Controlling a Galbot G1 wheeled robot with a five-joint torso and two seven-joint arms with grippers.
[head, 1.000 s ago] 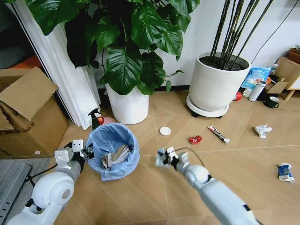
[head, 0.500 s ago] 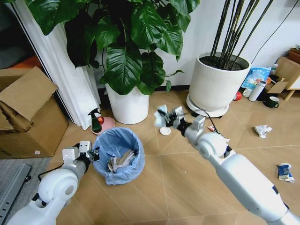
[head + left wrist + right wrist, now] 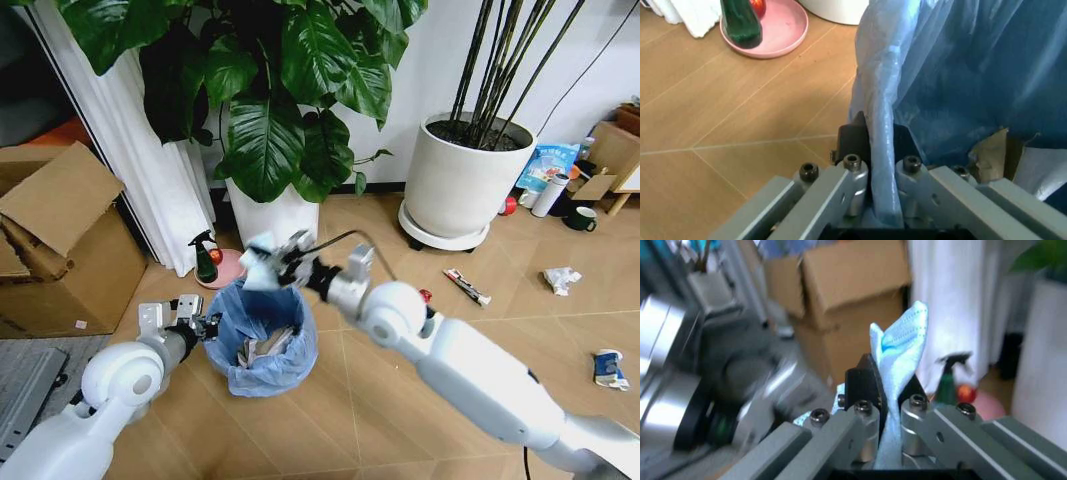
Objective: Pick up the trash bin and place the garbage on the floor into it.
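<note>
Two grippers at work. Left gripper [image 3: 197, 327] is clamped shut on the rim of the trash bin [image 3: 262, 335]; in the left wrist view its fingers [image 3: 852, 172] pinch a fold of the blue liner. Bin stands upright, mouth up, on the floor [image 3: 330, 420], near the pink dish with the spray bottle [image 3: 204, 257] and in front of the leafy plant's white pot [image 3: 270, 216]. Paper scraps lie inside it.

Right gripper [image 3: 272, 262] sits above the bin's far rim, fingers closed on a pale blue-white piece of garbage [image 3: 899, 347], long axis running straight out from the fingertips. One second ago it was low, right of the bin; the arm has since swung left over it.

Open floor right of the bin. Farther right lie a long thin wrapper [image 3: 466, 286], a white wad [image 3: 560, 278] and a blue-white packet [image 3: 607, 367], well apart.
</note>
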